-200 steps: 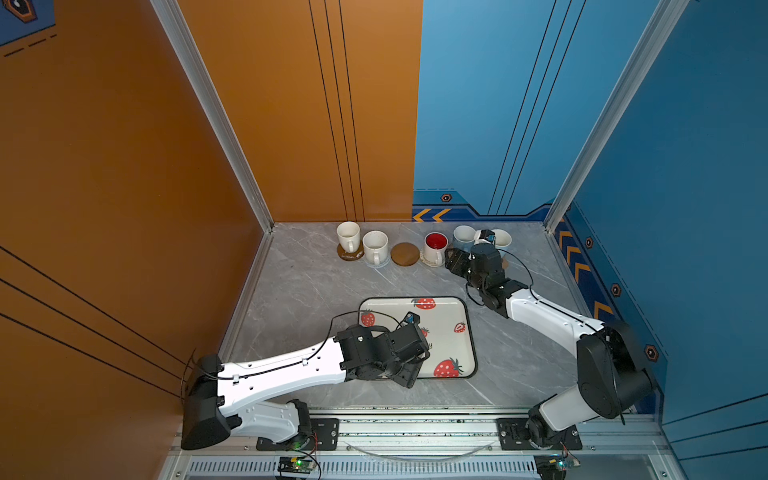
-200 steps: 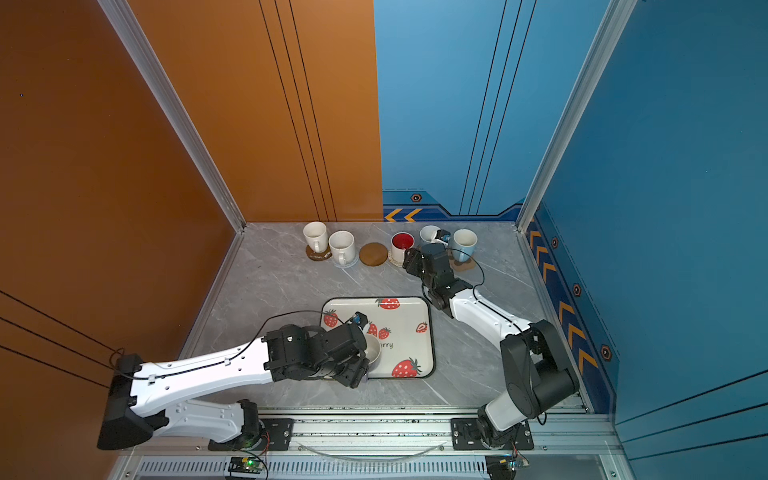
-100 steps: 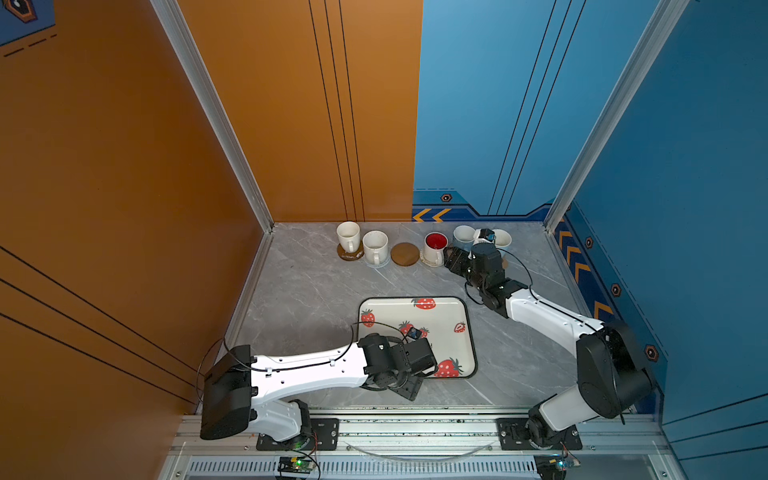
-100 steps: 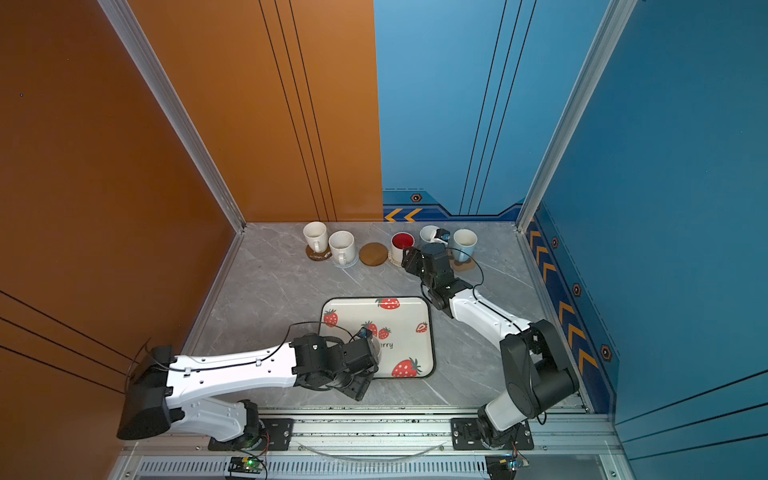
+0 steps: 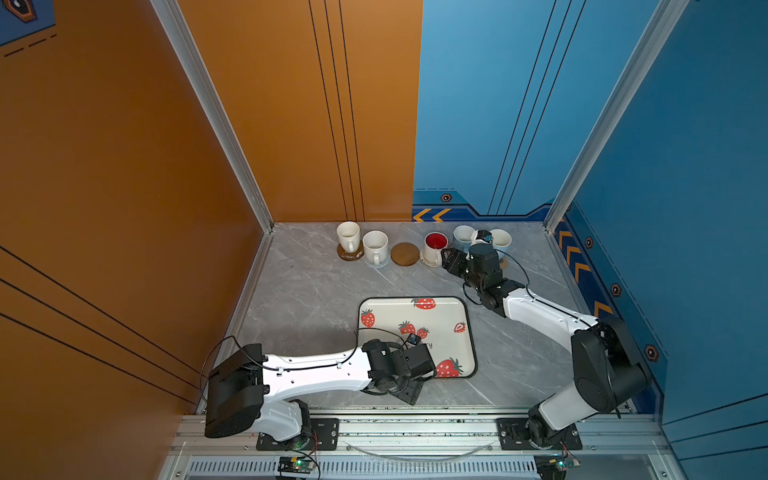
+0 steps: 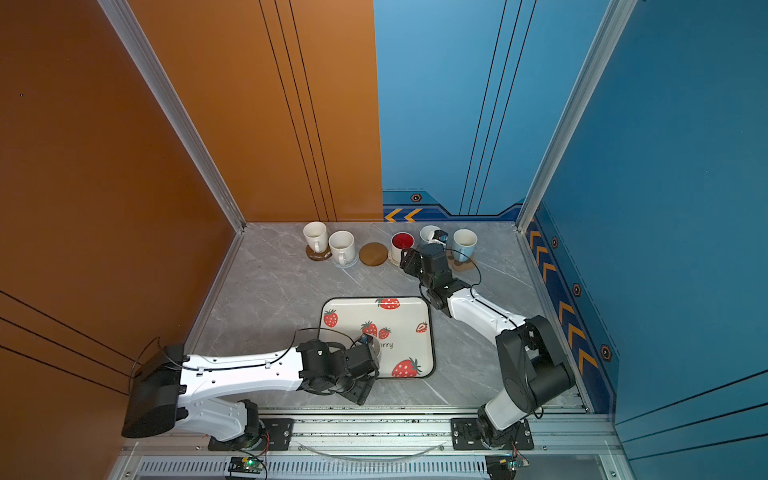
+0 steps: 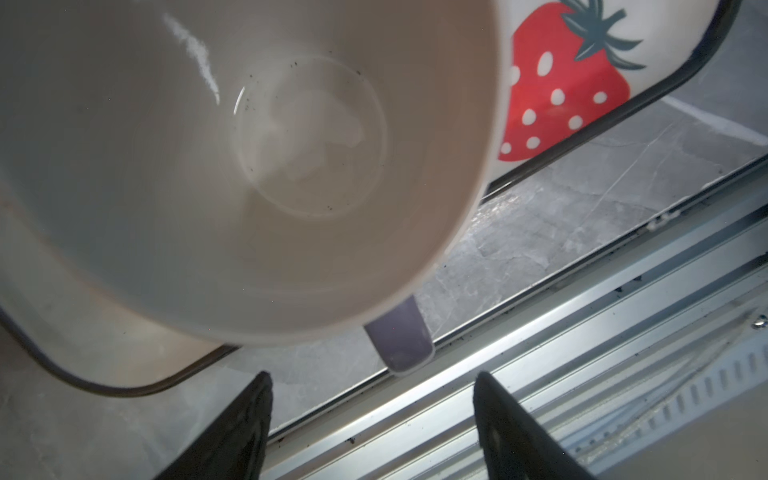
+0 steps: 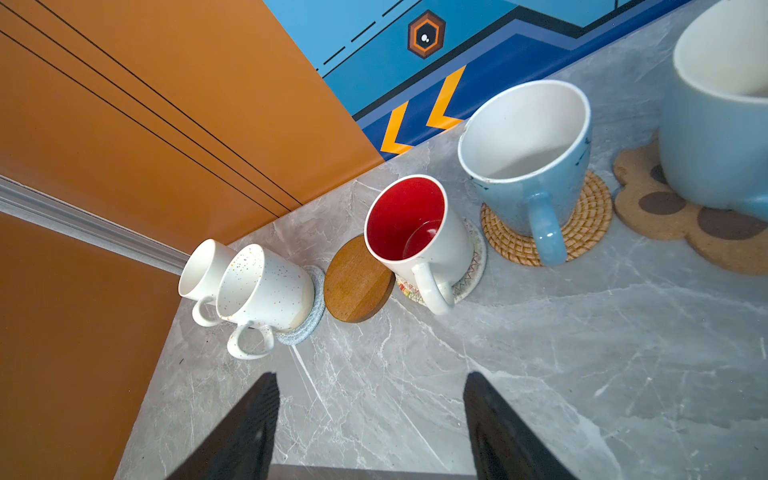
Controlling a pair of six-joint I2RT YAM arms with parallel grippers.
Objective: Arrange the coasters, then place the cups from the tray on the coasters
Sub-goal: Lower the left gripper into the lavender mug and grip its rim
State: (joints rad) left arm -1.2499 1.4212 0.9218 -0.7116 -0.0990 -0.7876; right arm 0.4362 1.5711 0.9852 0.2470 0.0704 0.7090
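Note:
The lavender cup [image 7: 249,166] stands at the near edge of the strawberry tray [image 5: 440,316], its handle [image 7: 401,340] pointing at my left gripper [image 7: 372,382]. That gripper is open and empty, with the handle just beyond its fingertips. In both top views my left wrist hides most of this cup [image 6: 376,347]. Along the back wall, cups sit on coasters: plain white [image 5: 348,235], speckled [image 5: 375,245], red-inside [image 5: 435,245], two light blue [image 5: 462,237] [image 5: 500,240]. One brown disc coaster [image 5: 404,254] lies bare. My right gripper [image 8: 370,382] hovers open before the red-inside cup [image 8: 415,232].
The metal front rail [image 7: 582,332] runs just past the tray's near rim, under my left fingers. A rattan coaster [image 8: 590,220] and a paw-print coaster [image 8: 665,216] lie under the blue cups. Orange and blue walls close in the table's back and sides.
My left arm has dropped lower and drawn back to the tray's near edge, behind the lavender cup's handle, jaws slightly wider. The right arm has moved slightly left.

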